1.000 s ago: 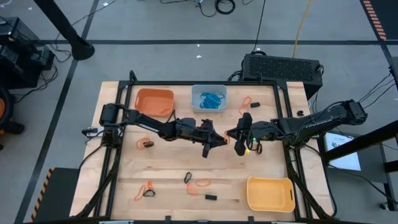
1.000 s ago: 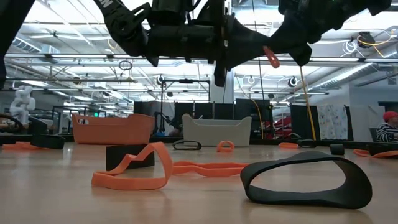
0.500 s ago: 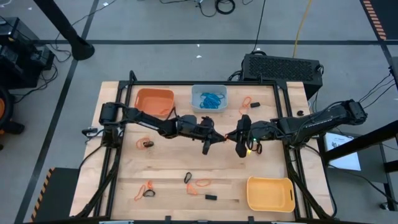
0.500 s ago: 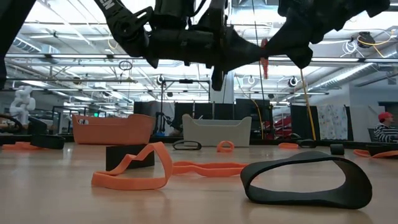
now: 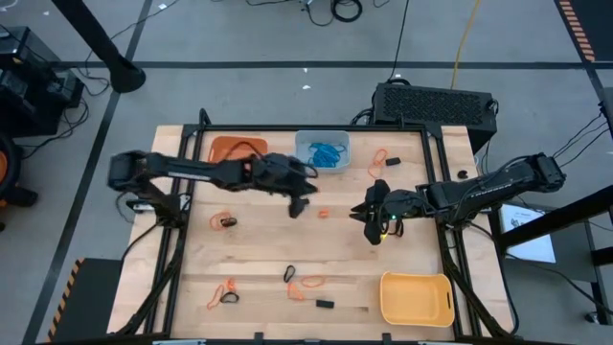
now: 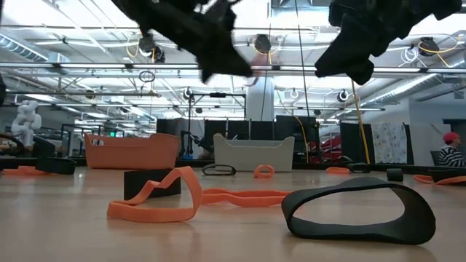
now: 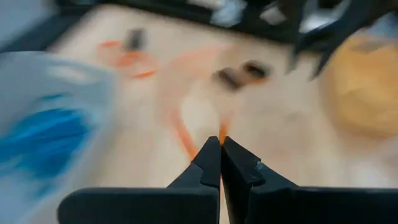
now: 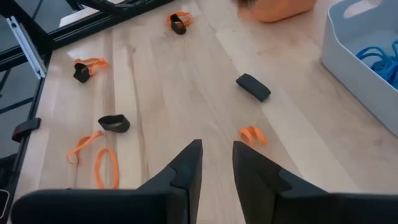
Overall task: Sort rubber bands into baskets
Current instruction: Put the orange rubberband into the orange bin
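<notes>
My left gripper [image 5: 297,201] is shut on an orange rubber band [image 7: 222,132], above the table between the orange basket [image 5: 230,149] and the pale blue-grey basket [image 5: 322,165]. The blue-grey basket holds blue bands [image 5: 326,151]. My left arm covers part of the orange basket. My right gripper [image 8: 216,144] is open and empty, above the table right of centre [image 5: 370,213]. Another orange band [image 8: 252,134] lies flat on the wood between the two grippers. The yellow basket [image 5: 416,298] stands at the near right. My left gripper pinches the orange rubber band [image 7: 222,132] between its two fingertips. A long orange loop shows past the tips, and the view is blurred by motion. The band is lifted clear of the table [image 6: 251,69].
Loose orange and black bands lie on the wood: one pair at the left [image 5: 225,221], several near the front edge [image 5: 225,292] [image 5: 290,275] [image 5: 311,283], and two at the far right [image 5: 380,155]. A black band [image 8: 253,87] lies near the blue-grey basket.
The two grippers met above the table's middle, where my right gripper held up an orange band. My left gripper has taken that band and swung fast toward the table's left and far side, toward the orange basket. My right gripper has let go and stayed about where it was.
</notes>
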Controlling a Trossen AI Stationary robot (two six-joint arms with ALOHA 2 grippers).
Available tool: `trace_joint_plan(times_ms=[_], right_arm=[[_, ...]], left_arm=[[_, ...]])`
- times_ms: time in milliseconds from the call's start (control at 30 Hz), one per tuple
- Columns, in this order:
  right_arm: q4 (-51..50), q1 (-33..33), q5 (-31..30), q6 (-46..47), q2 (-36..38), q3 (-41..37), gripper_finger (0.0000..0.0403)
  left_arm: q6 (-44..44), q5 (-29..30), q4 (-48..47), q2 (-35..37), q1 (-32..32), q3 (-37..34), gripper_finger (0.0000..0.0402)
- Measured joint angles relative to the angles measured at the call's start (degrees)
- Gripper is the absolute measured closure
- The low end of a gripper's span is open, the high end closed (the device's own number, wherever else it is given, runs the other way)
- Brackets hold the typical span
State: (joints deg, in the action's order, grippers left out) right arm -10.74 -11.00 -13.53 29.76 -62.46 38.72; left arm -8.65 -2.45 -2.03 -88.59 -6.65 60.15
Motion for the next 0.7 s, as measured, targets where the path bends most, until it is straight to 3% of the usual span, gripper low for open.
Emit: trace_joint_plan(times_ms=[233, 333, 500, 700], right_arm=[[-0.3, 0.0, -0.1, 2.0, 0.0, 0.0, 0.0323], [-0.2, 0.0, -0.1, 2.3, 0.0, 0.0, 0.0323], [-0.1, 0.0, -0.2, 2.2, 0.0, 0.0, 0.0323], [0.1, 0.0, -0.3, 2.2, 0.0, 0.0, 0.0323]], left_arm=[[6.5, 24.3, -25.9, 11.5, -3.3, 0.0, 0.0400], [6.5, 30.9, -33.8, 13.6, -6.3, 0.0, 0.0400], [6.2, 30.6, -40.8, 13.7, -14.2, -2.4, 0.0400], [6.5, 29.5, -41.2, 11.9, -23.0, -6.0, 0.0399]])
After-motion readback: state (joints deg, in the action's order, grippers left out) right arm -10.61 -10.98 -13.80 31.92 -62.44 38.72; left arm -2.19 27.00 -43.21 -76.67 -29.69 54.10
